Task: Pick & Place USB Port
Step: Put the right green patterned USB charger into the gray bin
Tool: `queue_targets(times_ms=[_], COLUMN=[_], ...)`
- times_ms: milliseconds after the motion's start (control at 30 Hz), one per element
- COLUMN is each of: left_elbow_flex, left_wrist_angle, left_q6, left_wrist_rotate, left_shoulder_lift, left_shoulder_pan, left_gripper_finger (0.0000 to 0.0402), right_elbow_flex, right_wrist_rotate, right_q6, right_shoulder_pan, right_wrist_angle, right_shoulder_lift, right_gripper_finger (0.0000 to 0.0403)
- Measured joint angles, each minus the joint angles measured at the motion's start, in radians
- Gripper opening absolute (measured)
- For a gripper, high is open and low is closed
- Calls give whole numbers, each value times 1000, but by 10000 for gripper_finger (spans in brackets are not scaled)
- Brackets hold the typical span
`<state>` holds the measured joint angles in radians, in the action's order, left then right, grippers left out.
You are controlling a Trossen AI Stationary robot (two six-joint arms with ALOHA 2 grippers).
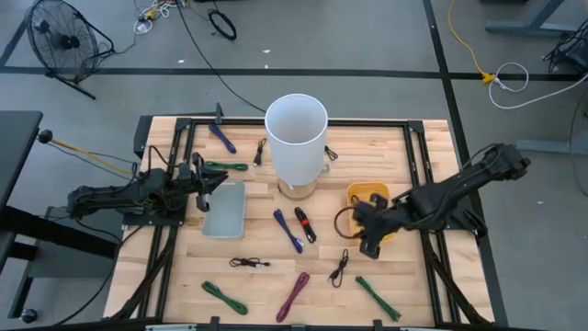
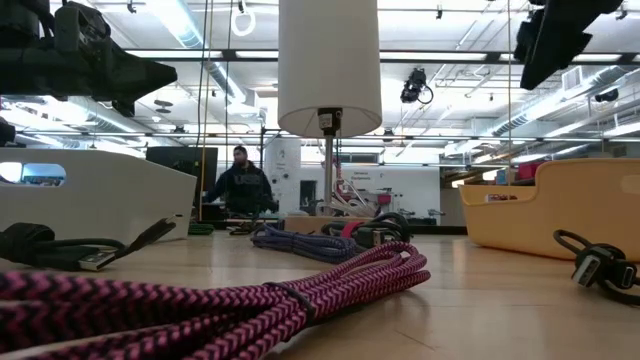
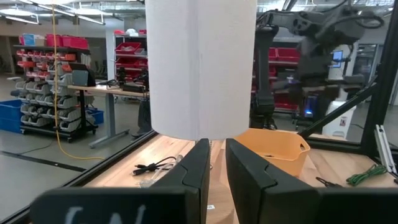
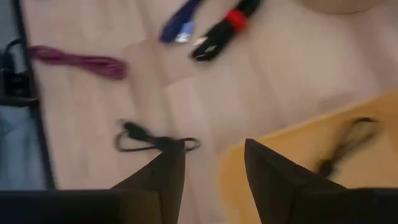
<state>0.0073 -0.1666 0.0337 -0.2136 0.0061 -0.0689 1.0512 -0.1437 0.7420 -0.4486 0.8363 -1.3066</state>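
Several bundled USB cables lie on the wooden table: a blue one (image 1: 288, 230), a black one with a red band (image 1: 305, 223), a small black one (image 1: 340, 268) and a magenta one (image 1: 294, 294). A yellow bin (image 1: 367, 196) stands right of centre, and a dark cable (image 4: 345, 146) lies in it. My right gripper (image 1: 371, 239) hovers open and empty over the bin's near edge, high above the table (image 2: 555, 40). In its wrist view, my right gripper (image 4: 214, 168) looks down on the small black cable (image 4: 155, 142). My left gripper (image 1: 204, 179) waits over the grey tray (image 1: 225, 210), its fingers a narrow gap apart (image 3: 217, 171).
A tall white cylinder on a stand (image 1: 296, 138) rises at the table's centre, toward the far side. More cables lie about: green ones (image 1: 225, 296) (image 1: 377, 296) near the front edge. A person (image 2: 240, 185) is in the room beyond.
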Motion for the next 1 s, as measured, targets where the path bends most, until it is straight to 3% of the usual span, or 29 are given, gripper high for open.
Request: queue_targets(times_ms=[233,533,833,1000], left_elbow_flex=[0,0,0,0], left_wrist_angle=[-30,-45,-45,-45], left_q6=[-54,-9,35,60], left_wrist_rotate=[-11,-11,29,54], left_shoulder_lift=[0,0,0,0], left_shoulder_pan=[0,0,0,0], left_gripper_finger=[58,58,58,58], right_elbow_flex=[0,0,0,-1], right_wrist_rotate=[181,270,165,103], right_q6=[122,358,730,851], right_shoulder_pan=[-14,-89,-334,-425], right_wrist_angle=[-10,-34,-102,-109], right_shoulder_lift=[-135,-215,-226,-247], right_gripper_finger=[153,145,139,139])
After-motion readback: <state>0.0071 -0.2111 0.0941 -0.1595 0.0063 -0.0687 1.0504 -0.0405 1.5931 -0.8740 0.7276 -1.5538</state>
